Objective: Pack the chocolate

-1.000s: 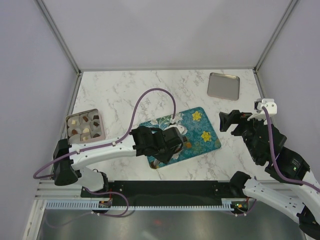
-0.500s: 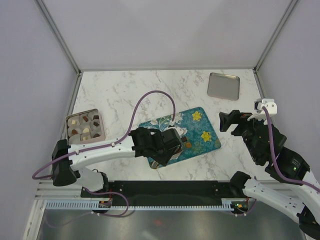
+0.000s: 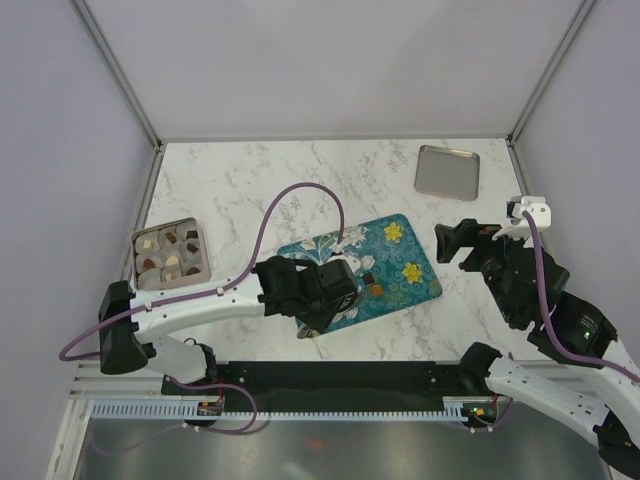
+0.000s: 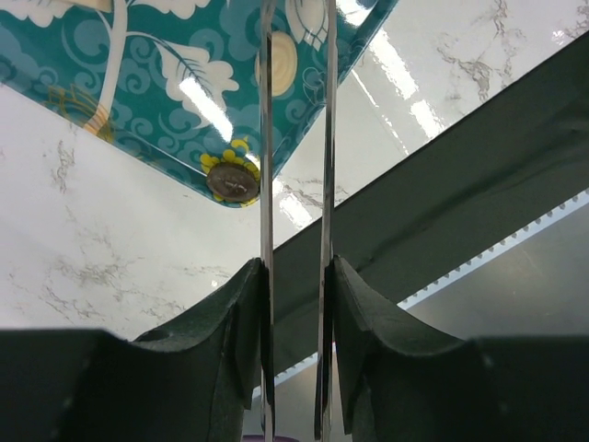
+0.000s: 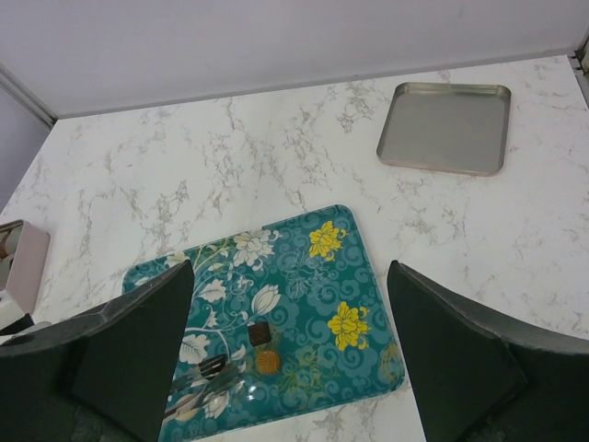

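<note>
Two chocolates lie side by side on the teal flowered tray (image 5: 368,276): a dark square chocolate (image 5: 259,331) and a round caramel chocolate (image 5: 268,361); both also show from above, the dark square (image 3: 368,277) and the caramel one (image 3: 377,290). My left gripper (image 3: 333,295) hovers over the tray's near-left part, shut on metal tweezers (image 4: 267,138) that point at the tray's near corner. A cream-white round piece (image 4: 283,64) sits between the blades; contact cannot be told. My right gripper (image 5: 290,267) hangs open, high up to the right of the tray, holding nothing.
A pale box (image 3: 205,262) with paper cups and several chocolates stands at the table's left edge. An empty metal tray (image 3: 447,171) lies at the back right. The black base rail (image 4: 460,203) runs just past the teal tray's near corner.
My left gripper has slid left and nearer across the tray, uncovering the dark square chocolate, and its jaws have squeezed the tweezers closer. The right arm has barely moved.
</note>
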You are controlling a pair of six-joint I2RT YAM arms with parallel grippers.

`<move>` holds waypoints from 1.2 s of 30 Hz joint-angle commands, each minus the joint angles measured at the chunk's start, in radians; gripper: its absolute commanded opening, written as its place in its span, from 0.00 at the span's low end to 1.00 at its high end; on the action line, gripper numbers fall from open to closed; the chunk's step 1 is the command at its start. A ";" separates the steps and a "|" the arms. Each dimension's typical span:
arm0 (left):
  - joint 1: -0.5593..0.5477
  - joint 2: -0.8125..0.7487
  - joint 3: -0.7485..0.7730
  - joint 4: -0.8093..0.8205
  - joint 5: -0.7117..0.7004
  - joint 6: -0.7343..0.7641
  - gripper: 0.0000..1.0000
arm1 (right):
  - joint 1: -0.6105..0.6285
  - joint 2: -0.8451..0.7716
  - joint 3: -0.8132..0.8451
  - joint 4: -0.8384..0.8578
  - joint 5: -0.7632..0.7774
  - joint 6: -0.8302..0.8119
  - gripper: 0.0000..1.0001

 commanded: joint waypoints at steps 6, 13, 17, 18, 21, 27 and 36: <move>0.142 0.013 0.093 -0.045 -0.119 -0.156 0.33 | 0.003 0.012 0.028 0.012 -0.044 0.034 0.94; 0.282 -0.070 0.113 -0.059 -0.137 -0.223 0.32 | 0.003 0.009 0.045 0.007 -0.087 0.030 0.94; 0.406 -0.121 0.104 -0.067 -0.153 -0.231 0.31 | 0.003 0.006 0.042 0.012 -0.103 0.030 0.94; 0.432 -0.127 0.104 -0.070 -0.156 -0.226 0.30 | 0.003 0.009 0.042 0.013 -0.110 0.028 0.94; 0.534 -0.156 0.107 -0.083 -0.185 -0.220 0.30 | 0.005 0.015 0.048 0.017 -0.150 0.024 0.94; 0.782 -0.234 0.105 -0.151 -0.277 -0.219 0.30 | 0.005 0.038 0.063 0.020 -0.229 0.018 0.93; 1.005 -0.406 0.007 -0.228 -0.341 -0.292 0.29 | 0.005 0.093 0.093 0.024 -0.310 0.011 0.94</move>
